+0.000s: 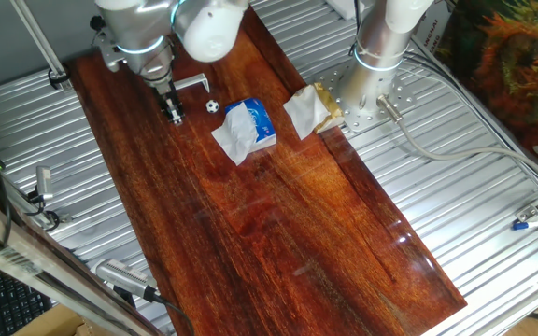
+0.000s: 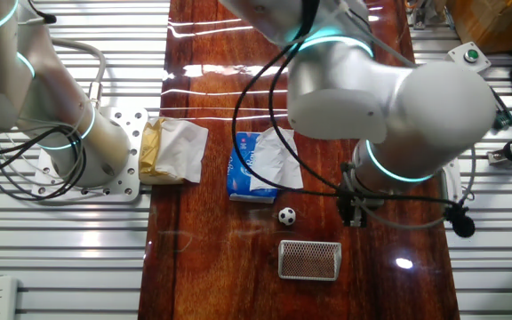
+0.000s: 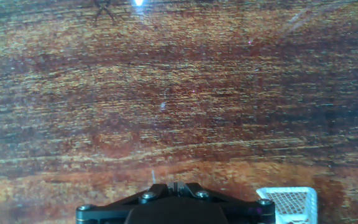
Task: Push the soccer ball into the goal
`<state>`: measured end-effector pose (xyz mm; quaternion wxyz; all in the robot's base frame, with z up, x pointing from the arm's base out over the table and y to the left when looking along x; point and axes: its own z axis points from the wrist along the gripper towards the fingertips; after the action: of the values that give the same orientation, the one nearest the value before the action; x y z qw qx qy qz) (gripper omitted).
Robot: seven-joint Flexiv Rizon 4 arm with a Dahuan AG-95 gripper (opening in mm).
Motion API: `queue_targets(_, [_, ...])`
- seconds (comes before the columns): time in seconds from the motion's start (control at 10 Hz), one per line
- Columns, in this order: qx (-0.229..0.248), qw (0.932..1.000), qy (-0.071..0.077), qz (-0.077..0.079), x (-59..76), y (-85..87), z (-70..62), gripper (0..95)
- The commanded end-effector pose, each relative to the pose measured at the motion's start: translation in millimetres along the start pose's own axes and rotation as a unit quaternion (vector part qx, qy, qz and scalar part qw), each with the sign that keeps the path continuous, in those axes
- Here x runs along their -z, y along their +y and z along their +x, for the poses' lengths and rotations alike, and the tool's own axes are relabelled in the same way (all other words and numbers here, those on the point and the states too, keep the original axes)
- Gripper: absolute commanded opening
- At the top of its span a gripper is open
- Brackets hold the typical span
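Note:
The soccer ball (image 1: 212, 106) is a tiny white ball with black patches lying on the wooden board, next to the blue packet. In the other fixed view the ball (image 2: 286, 215) lies just above the goal (image 2: 309, 260), a small white frame with a mesh back. In the first fixed view the goal (image 1: 192, 84) is partly hidden behind the arm. My gripper (image 1: 173, 114) is low over the board, a couple of ball-widths to the left of the ball and apart from it. Its jaws are shut and empty. In the hand view my gripper (image 3: 176, 185) points at bare wood, with the goal (image 3: 288, 204) at the lower right; the ball is out of that view.
A blue packet with white tissue (image 1: 250, 126) lies right of the ball. A crumpled white-and-tan paper (image 1: 311, 110) lies further right, by a second arm's base (image 1: 367, 93). The wooden board (image 1: 278, 233) runs towards the camera, with ribbed metal table on both sides.

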<state>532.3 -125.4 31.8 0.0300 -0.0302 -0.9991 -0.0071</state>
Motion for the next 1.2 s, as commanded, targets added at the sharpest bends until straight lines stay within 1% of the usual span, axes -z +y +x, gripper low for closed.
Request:
queue_targets(0.1, [-0.013,0.9999,-0.004,0.002,-9.6,7.1,-14.0,0.0])
queue_targets(0.2, [-0.004,0.9998,-0.015,0.011,-10.7,8.2,-15.7,0.0])
queue_targets(0.3, [0.025,0.9986,-0.027,0.038,-10.8,8.4,-15.9,0.0])
queue_targets(0.4, [0.034,0.9979,-0.029,0.047,-10.7,8.4,-15.9,0.0])
queue_targets(0.8, [0.040,0.9979,-0.027,0.043,-10.7,8.4,-15.9,0.0])
queue_targets(0.9, [0.043,0.9981,-0.024,0.038,-10.7,8.4,-15.9,0.0])
queue_targets(1.1, [0.063,0.9968,-0.034,0.035,-10.7,8.4,-15.9,0.0])
queue_targets(1.2, [0.075,0.9961,-0.034,0.032,-10.7,8.4,-15.9,0.0])
